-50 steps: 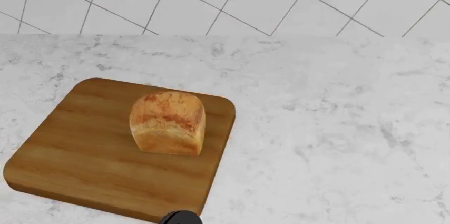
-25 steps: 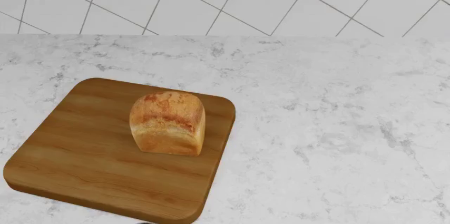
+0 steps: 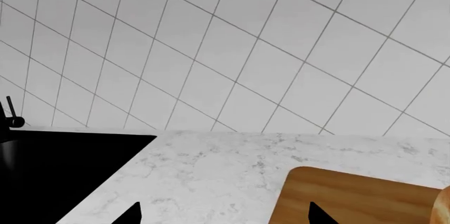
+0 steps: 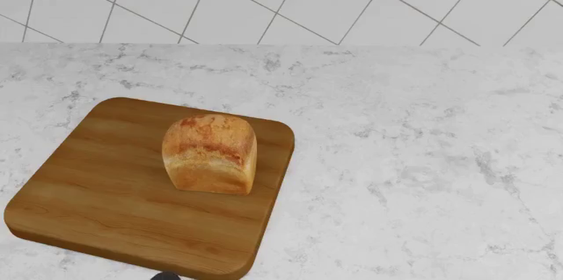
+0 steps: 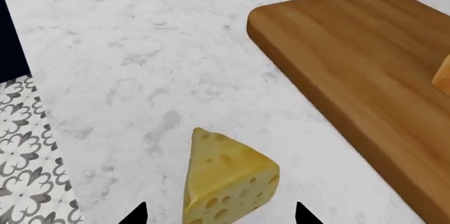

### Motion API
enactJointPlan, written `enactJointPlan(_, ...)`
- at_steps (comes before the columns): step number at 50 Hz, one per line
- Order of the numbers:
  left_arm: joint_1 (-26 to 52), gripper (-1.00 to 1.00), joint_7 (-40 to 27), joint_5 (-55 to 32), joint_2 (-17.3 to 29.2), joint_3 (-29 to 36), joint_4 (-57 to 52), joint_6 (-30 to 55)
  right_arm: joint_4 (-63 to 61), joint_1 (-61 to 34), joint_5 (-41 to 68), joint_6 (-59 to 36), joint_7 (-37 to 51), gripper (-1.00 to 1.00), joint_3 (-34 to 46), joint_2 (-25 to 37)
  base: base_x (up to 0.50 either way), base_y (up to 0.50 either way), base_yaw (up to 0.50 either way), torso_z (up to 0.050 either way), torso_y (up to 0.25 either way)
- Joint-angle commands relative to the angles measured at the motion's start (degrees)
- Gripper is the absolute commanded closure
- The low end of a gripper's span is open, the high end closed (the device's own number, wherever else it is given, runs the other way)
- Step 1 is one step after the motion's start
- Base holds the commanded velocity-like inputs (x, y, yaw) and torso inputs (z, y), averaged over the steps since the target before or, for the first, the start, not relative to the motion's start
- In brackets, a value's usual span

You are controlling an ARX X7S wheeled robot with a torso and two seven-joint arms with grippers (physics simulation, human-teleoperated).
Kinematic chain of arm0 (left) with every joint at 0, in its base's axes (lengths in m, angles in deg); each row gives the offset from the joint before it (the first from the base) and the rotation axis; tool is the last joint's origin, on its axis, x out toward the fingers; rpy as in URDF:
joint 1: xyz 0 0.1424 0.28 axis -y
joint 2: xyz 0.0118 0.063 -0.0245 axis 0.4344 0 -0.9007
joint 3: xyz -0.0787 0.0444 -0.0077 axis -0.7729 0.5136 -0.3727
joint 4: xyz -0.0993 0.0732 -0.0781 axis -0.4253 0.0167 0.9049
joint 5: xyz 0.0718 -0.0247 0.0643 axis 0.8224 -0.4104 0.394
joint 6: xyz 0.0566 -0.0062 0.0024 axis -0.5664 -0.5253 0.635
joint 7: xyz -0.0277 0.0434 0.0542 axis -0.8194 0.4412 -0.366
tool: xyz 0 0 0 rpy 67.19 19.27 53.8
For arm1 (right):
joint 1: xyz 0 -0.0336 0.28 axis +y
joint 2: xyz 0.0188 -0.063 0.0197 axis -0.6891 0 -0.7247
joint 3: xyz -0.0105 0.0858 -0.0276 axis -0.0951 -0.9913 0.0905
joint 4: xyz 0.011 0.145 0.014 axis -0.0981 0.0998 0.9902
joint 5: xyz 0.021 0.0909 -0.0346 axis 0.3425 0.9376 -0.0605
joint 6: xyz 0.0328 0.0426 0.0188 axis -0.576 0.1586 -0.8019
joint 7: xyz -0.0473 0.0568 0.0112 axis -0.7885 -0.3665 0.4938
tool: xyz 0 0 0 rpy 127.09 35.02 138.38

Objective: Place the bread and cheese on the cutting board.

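Your right tool [image 5: 219,214] hangs released, its tips straddling the cheese [image 5: 223,179] on the table [image 5: 140,60].
The bread [image 4: 209,153] sits on the cutting board [image 4: 105,188]; your left tool [image 3: 223,216] is spread wide too.

The bread [image 4: 209,153] stands on the cutting board [image 4: 105,194], on the half of it toward the wall, its domed, orange-speckled crust facing up and its paler end turned toward the camera. The board lies flat on the white marble worktop [image 4: 422,161], its 4 rounded corners all on the stone. A white tiled wall [image 4: 281,0] rises behind the worktop. A small dark part shows at the frame's lower edge; what it is cannot be told, so no placing relative to a gripper is possible.
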Motion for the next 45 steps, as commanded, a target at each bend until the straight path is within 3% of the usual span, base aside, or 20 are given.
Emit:
enactJointPlan(1,0.25,-1.00,-0.95,-1.23,0.50,-0.14,0.08,0.02,3.06,2.57,-3.37,1.81,-2.13,-1.00,1.29,0.30,0.00,0.00,0.00,0.000,0.000)
enactJointPlan(27,-0.32,-1.00,-1.40,-1.13,1.33,0.90,0.63,-1.59,6.21,4.21,-5.93,3.51,-4.40,-1.00,3.90,-1.38,0.00,0.00,0.00,0.000,0.000)
enactJointPlan(28,-0.42,-1.00,-1.37,-1.10,1.36,0.86,0.66,-1.72,5.74,3.94,-5.70,3.22,-3.58,1.00,3.82,-1.53,0.00,0.00,0.00,0.000,0.000)
enactJointPlan(45,-0.36,-1.00,-1.63,-0.67,1.60,2.41,1.12,-2.65,0.70,1.49,-3.29,1.52,3.06,1.00,2.10,-0.38,0.00,0.00,0.00,0.000,0.000)
